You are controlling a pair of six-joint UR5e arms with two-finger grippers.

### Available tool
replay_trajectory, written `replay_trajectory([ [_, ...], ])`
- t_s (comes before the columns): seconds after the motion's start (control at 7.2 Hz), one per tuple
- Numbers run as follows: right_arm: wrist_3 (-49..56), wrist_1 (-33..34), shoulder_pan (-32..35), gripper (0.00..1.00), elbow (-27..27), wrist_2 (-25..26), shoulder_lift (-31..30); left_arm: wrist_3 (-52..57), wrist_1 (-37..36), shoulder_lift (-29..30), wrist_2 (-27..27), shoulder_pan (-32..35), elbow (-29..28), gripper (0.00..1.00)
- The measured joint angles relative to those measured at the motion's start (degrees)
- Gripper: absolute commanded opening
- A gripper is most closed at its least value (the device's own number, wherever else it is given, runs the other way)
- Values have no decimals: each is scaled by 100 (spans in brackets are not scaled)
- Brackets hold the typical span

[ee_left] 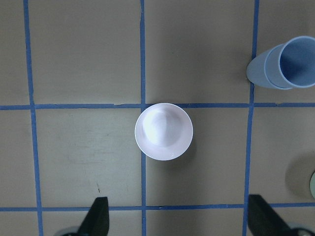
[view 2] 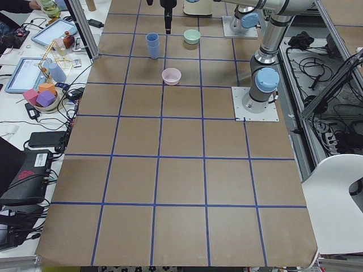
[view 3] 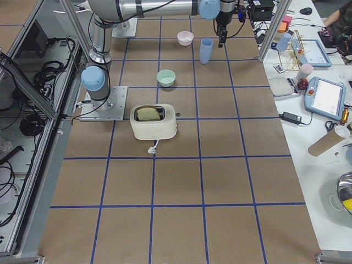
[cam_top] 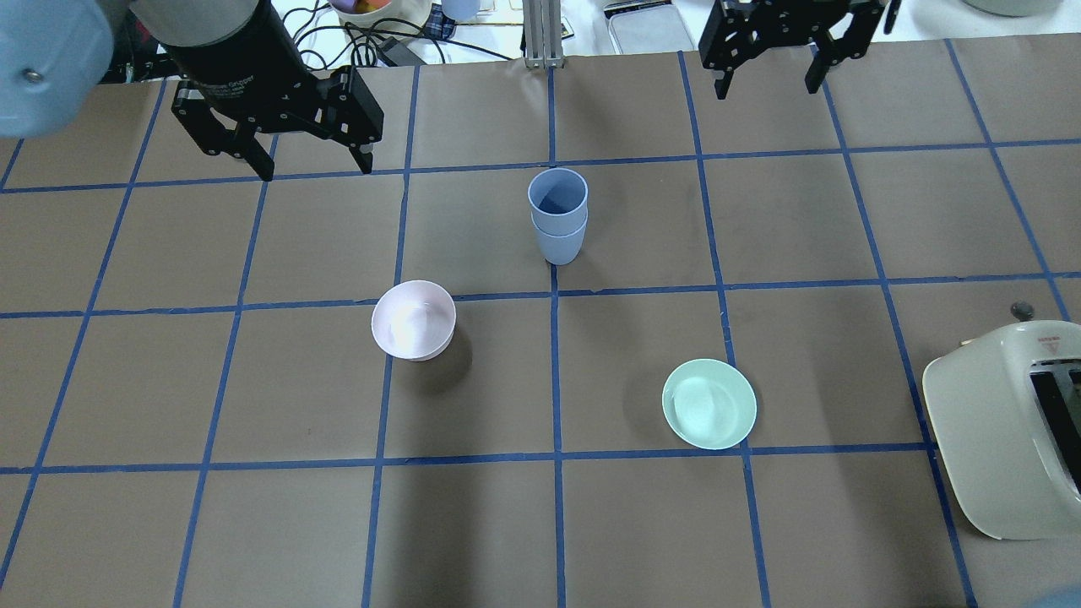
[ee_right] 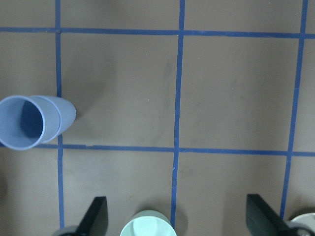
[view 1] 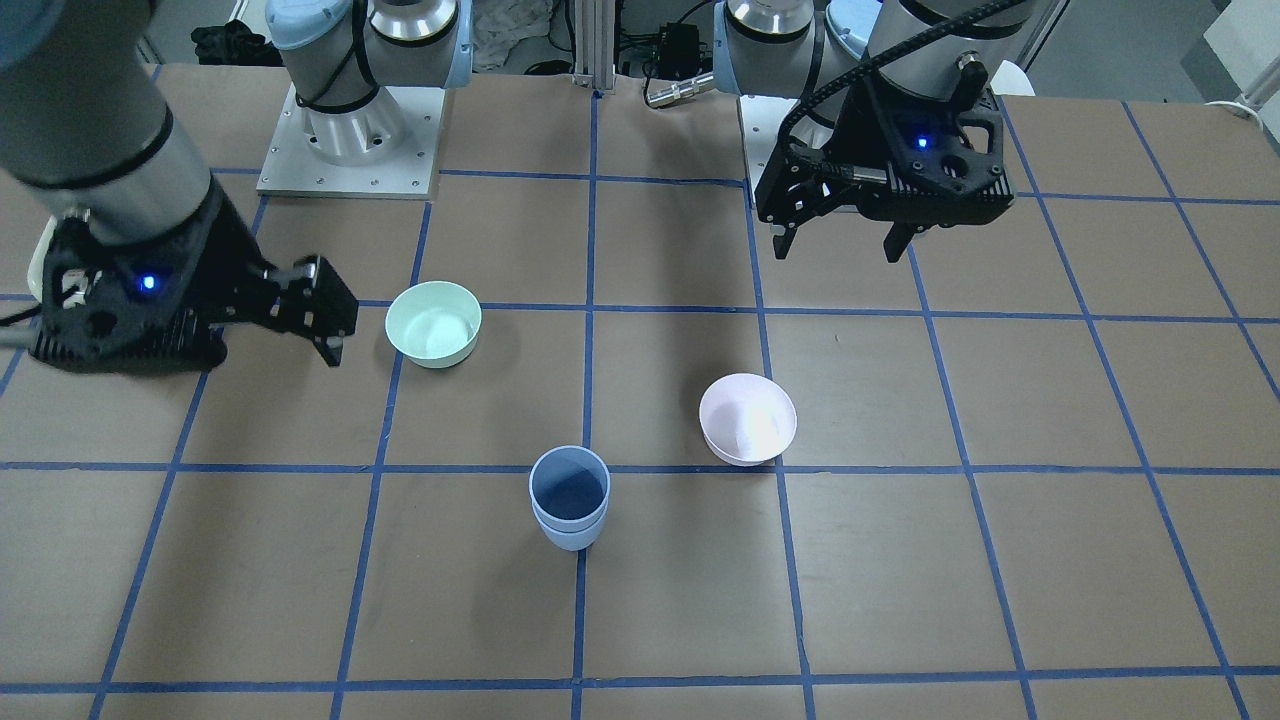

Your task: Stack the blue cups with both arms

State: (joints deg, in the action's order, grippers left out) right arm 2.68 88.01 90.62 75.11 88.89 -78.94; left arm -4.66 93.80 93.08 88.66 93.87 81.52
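The two blue cups (cam_top: 557, 215) stand nested, one inside the other, upright on the table's middle line; they also show in the front view (view 1: 569, 497) and in the side views (view 2: 152, 45) (view 3: 206, 50). My left gripper (cam_top: 317, 169) is open and empty, high above the table to the cups' left; in the front view (view 1: 836, 245) it hangs on the right. My right gripper (cam_top: 768, 86) is open and empty, high to the cups' right (view 1: 320, 310). The stack sits at the upper right of the left wrist view (ee_left: 288, 64) and at the left of the right wrist view (ee_right: 34, 120).
A pale pink bowl (cam_top: 414, 319) sits directly under my left gripper (ee_left: 163, 131). A mint-green bowl (cam_top: 709, 404) sits nearer the robot on the right (view 1: 433, 322). A cream toaster (cam_top: 1005, 431) stands at the right edge. The table has blue tape grid lines.
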Motion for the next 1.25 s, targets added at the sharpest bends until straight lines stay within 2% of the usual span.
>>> replay_trajectory([
  [0.28, 145, 568, -33, 100, 1144, 6, -854, 2, 0, 0, 0, 0, -2, 100],
  [0.42, 172, 701, -50, 100, 1372, 16, -979, 6, 4, 0, 1, 0, 1, 100],
  [0.69, 192, 741, -60, 100, 1366, 154, -1037, 7, 6, 1, 9, 0, 0, 100],
  [1.25, -226, 339, -100, 100, 744, 137, -842, -4, 7, 12, 3, 0, -1, 100],
])
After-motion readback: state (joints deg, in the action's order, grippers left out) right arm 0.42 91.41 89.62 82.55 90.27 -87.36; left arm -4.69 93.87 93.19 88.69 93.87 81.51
